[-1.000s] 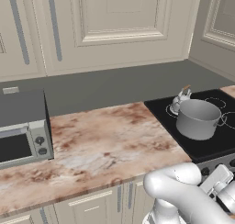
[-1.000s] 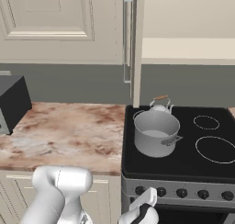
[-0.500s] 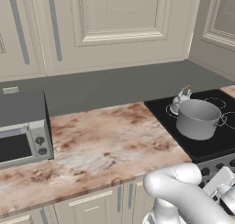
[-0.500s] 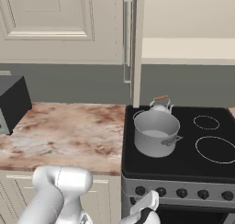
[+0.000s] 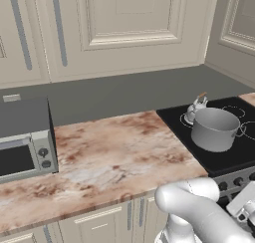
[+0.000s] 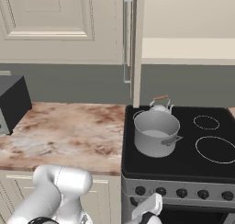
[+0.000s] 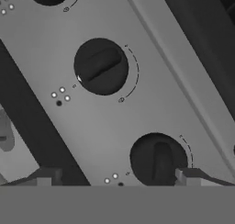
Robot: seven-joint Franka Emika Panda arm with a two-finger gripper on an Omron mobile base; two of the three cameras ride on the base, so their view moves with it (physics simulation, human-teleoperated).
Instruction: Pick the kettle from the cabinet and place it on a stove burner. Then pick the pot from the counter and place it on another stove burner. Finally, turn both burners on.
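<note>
We had both base cameras behind the arm, left and right, angled down; they shared the stove (image 5: 219, 152) (image 6: 183, 161) and counter (image 5: 109, 157) (image 6: 69, 131). Hand camera sat close on the knob panel (image 7: 105, 122).

The end effector (image 7: 112, 177) has opened wide at the knob (image 7: 158, 159).

pot (image 5: 215, 129) on stove (image 5: 219, 160) | kettle (image 5: 195, 109) just behind it | microwave (image 5: 24, 137) on counter (image 5: 109, 155)
</note>
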